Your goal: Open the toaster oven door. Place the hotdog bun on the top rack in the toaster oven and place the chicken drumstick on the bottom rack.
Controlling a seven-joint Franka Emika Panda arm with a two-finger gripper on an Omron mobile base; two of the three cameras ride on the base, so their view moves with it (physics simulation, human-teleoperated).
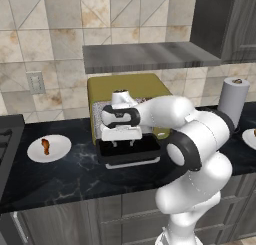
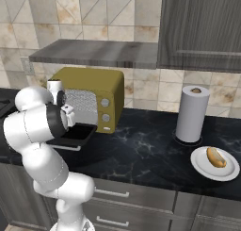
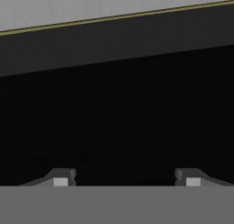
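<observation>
The mustard-yellow toaster oven point(image 1: 125, 84) point(image 2: 94, 79) stands at the back of the counter. Its door point(image 1: 131, 152) point(image 2: 79, 133) lies folded down flat, silver handle point(image 1: 132, 164) toward me. My gripper point(image 1: 122, 143) point(image 3: 123, 177) hangs just above the dark glass, open, with nothing between its fingertips point(image 3: 61, 178). The chicken drumstick point(image 1: 46, 145) rests on a white plate point(image 1: 35, 154) to the left of the oven. Far to the right, the hotdog bun point(image 2: 215, 157) lies on another white plate point(image 2: 202, 166).
A paper towel roll point(image 1: 233, 101) point(image 2: 192, 114) stands between the oven and the bun's plate. A grey shelf point(image 1: 150, 56) hangs just over the oven. A stove edge point(image 1: 5, 139) borders the counter at far left.
</observation>
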